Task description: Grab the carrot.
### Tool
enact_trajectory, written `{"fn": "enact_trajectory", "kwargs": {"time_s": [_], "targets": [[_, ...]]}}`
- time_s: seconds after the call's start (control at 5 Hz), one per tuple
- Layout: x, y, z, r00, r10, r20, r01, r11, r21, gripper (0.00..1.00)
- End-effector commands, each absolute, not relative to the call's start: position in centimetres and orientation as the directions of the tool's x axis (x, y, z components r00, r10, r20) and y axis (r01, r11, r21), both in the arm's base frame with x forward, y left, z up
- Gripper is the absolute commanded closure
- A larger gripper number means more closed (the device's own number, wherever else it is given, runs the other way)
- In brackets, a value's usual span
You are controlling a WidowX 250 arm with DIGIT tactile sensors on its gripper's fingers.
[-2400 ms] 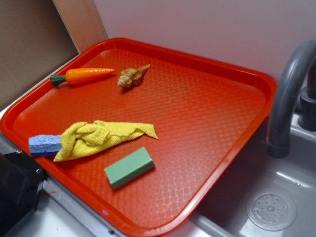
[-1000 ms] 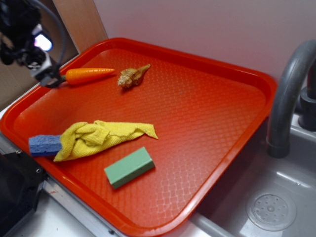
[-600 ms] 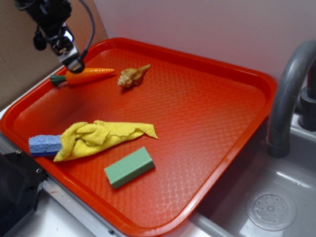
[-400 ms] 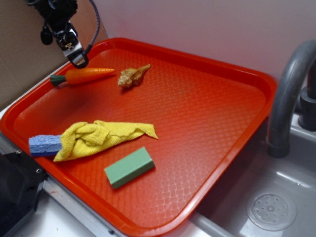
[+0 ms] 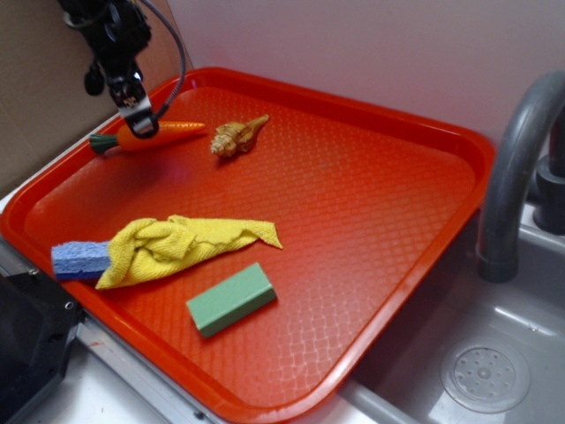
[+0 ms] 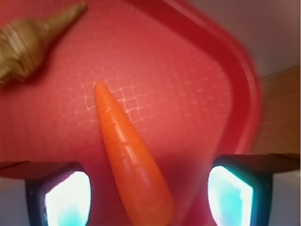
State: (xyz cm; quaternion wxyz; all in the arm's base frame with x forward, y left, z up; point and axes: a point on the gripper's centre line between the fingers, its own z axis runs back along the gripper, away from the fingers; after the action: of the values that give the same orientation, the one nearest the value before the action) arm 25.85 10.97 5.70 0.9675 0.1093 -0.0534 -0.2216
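Glossy orange plastic toy carrot (image 5: 159,133) lies on the red textured plastic tray (image 5: 371,221) near its far left corner, just beside a tan spiral seashell (image 5: 237,135). Black gripper (image 5: 141,124) hovers over it, jaws apart, straddling the carrot's thick end. No writing is legible.

You get even, soft light in the exterior view, with only faint shadows under the crumpled yellow cloth (image 5: 181,245) and green rectangular block (image 5: 231,299). The glossy red plastic tray (image 5: 371,203) shows mild sheen at lower centre. In the wrist view everything is soft-focused; the two gripper fingertips (image 6: 229,194) at the bottom corners glare white-cyan.
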Motion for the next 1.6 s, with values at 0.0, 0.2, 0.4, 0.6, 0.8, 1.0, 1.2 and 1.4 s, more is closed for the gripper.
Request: {"fn": "enact_trajectory", "kwargs": {"time_s": [0.0,0.2,0.4,0.6,0.8,1.0,1.2,1.4], "targets": [[27.5,10.6,2.1,0.851,-0.524,0.007,0.511,0.833,0.212,0.0],[27.5,10.6,0.9,0.842,-0.54,-0.007,0.532,0.827,0.182,0.0],[27.3,10.0,1.2,0.822,-0.569,-0.005,0.56,0.807,0.187,1.0],[26.8,9.2,1.4,0.807,-0.59,-0.009,0.58,0.79,0.198,1.0],[26.7,9.0,1.7,0.807,-0.591,-0.013,0.58,0.788,0.206,1.0],[26.7,8.3,4.8,0.821,-0.572,0.004,0.556,0.8,0.223,1.0],[26.8,6.7,9.4,0.882,-0.471,-0.002,0.45,0.841,0.301,1.0],[26.2,3.5,14.4,0.923,-0.384,0.018,0.349,0.856,0.381,1.0]]}}
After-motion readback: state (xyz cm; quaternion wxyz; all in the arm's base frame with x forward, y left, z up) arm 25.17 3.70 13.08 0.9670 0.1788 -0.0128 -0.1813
